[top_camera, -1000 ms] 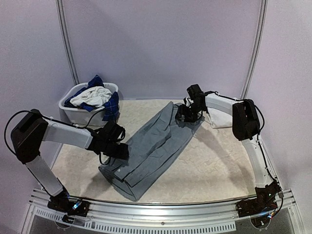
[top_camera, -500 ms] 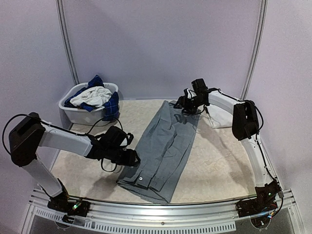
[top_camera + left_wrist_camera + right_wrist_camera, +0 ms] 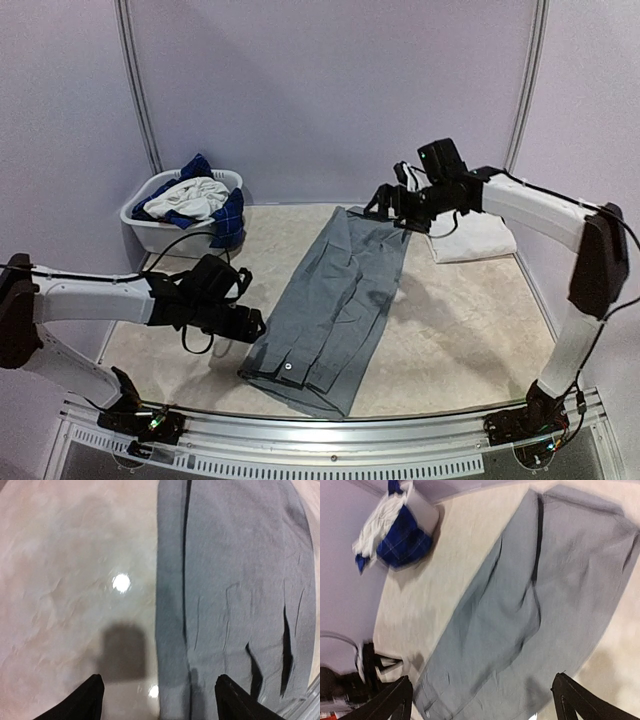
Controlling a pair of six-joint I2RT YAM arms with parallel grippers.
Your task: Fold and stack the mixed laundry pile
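A grey garment [image 3: 335, 300] lies spread flat and long down the middle of the table, also filling the left wrist view [image 3: 240, 580] and the right wrist view [image 3: 545, 605]. My left gripper [image 3: 250, 325] hovers open at its near left edge, fingers [image 3: 160, 700] straddling the hem with nothing between them. My right gripper [image 3: 385, 208] hangs open above the far end, its jaws [image 3: 482, 700] wide and empty. The remaining mixed laundry pile [image 3: 195, 200], blue plaid and white pieces, sits heaped in the basket [image 3: 400, 535].
The white oval basket [image 3: 150, 232] stands at the back left corner. A folded white cloth [image 3: 480, 238] lies at the back right beneath the right arm. Purple walls close in the table; a metal rail [image 3: 330, 425] runs along the near edge.
The two grippers dragged the grey garment straighter, then both opened and let it go. The right arm rose and drew back to the right; the left gripper pulled slightly left off the hem.
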